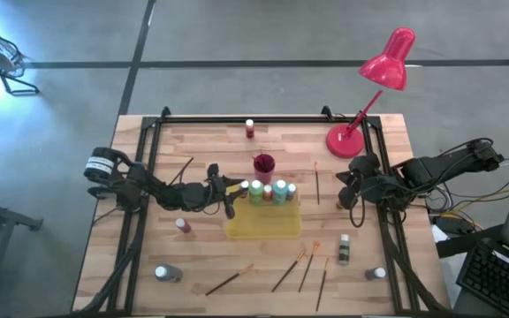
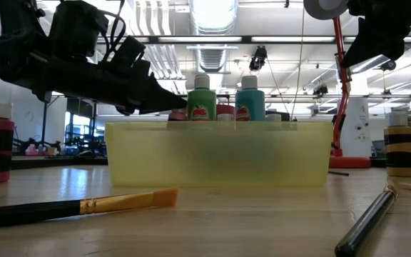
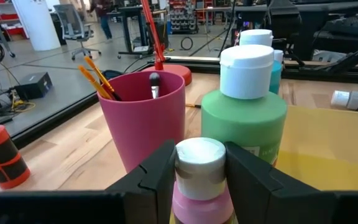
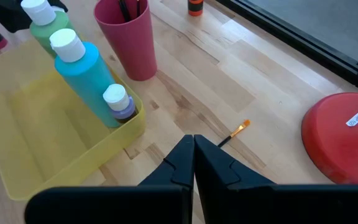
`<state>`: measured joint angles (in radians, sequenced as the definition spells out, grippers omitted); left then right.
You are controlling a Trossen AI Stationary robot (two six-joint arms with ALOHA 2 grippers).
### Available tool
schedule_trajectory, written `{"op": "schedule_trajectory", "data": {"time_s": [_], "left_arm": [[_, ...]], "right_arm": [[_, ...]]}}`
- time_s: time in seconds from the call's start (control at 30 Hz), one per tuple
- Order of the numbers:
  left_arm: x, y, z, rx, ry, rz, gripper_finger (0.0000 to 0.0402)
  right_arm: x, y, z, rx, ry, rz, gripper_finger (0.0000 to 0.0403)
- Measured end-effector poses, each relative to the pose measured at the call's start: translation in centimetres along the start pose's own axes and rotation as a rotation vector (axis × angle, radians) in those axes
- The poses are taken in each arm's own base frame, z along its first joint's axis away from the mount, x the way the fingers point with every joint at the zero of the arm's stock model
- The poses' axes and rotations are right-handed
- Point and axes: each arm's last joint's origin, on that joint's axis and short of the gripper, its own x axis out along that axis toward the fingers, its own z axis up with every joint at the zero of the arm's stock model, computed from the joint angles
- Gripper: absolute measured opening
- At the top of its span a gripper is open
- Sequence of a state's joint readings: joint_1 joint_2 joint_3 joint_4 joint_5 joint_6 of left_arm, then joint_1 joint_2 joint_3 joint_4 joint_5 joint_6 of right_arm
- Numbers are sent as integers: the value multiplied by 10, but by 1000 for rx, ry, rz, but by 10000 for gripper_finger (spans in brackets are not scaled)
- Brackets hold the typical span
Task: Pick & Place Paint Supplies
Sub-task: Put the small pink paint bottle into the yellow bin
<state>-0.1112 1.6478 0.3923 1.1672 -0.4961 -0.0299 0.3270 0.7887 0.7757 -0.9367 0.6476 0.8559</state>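
Note:
A flat yellow tray (image 1: 263,223) lies mid-table with a green bottle (image 3: 244,115), a light blue bottle (image 4: 79,59) and a small purple bottle (image 4: 120,104) standing along its far wall. My left gripper (image 1: 230,196) reaches level to the tray's far left corner and is partly open around a pink bottle (image 3: 201,208). A magenta cup (image 3: 145,118) with brushes stands just beyond. Loose brushes (image 1: 288,272) and bottles (image 1: 344,249) lie on the near table. My right gripper (image 4: 193,149) hangs shut with nothing in it above the table's right side. My left gripper has the pink bottle's white cap (image 3: 199,163) between its two fingers (image 3: 157,177), one on each side. The fingers come level from the table's left. The bottle stands upright beside the green bottle; whether its base rests in the tray is hidden.
A red desk lamp (image 1: 374,88) stands at the far right, its base (image 4: 340,137) near my right gripper. One brush (image 4: 235,132) lies between tray and lamp. Bottles stand at the far edge (image 1: 249,129), left of the tray (image 1: 182,225), and lie near the front (image 1: 168,274).

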Motion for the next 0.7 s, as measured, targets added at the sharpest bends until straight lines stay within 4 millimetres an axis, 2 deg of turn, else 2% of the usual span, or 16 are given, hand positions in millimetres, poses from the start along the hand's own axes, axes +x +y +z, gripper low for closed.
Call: {"op": "schedule_trajectory", "data": {"time_s": [0.7], "left_arm": [[0, 0, 0, 8, 4, -4, 143]], "right_arm": [[0, 0, 0, 0, 0, 0, 8]]}}
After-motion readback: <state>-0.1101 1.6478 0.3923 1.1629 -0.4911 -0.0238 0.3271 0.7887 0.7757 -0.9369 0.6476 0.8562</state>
